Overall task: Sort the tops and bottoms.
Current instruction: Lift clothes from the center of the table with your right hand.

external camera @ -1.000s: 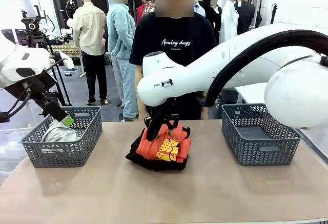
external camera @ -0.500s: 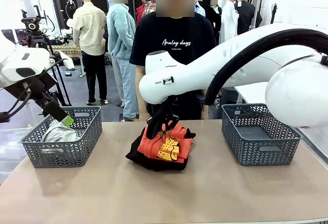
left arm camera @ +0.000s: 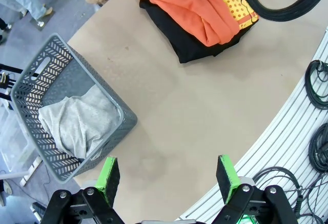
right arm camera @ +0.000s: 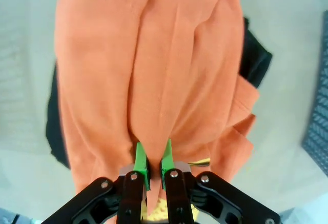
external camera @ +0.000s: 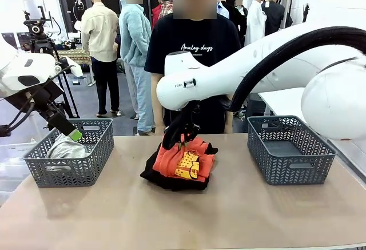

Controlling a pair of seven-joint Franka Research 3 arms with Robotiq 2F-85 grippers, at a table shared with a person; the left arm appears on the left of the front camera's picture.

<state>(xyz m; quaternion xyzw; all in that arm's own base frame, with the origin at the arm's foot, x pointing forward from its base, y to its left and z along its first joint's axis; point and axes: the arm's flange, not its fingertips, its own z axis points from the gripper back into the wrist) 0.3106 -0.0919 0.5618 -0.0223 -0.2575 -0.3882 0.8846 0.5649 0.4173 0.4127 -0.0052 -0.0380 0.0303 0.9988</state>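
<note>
An orange top (external camera: 184, 158) with a yellow print patch lies on a black folded bottom (external camera: 171, 178) at the table's middle. My right gripper (external camera: 178, 138) is shut on a pinched fold of the orange top (right arm camera: 154, 80), its green pads (right arm camera: 140, 165) clamping the cloth, and the cloth rises slightly under it. The black bottom (right arm camera: 253, 60) peeks out beneath. A pale grey-white top (external camera: 66, 147) lies in the left grey basket (external camera: 71, 170). My left gripper (external camera: 67, 129) hangs open above that basket, nothing between its fingers (left arm camera: 107, 175). The left wrist view shows the orange top (left arm camera: 205, 8) and grey-white top (left arm camera: 77, 124).
An empty grey basket (external camera: 289, 150) stands at the right of the table. A person in a black T-shirt (external camera: 191, 50) stands at the far edge behind the pile. The near half of the tabletop (external camera: 183, 215) is bare.
My right gripper has closed on the orange top and lifted a little, pulling the fold upward. The left arm has not moved.
</note>
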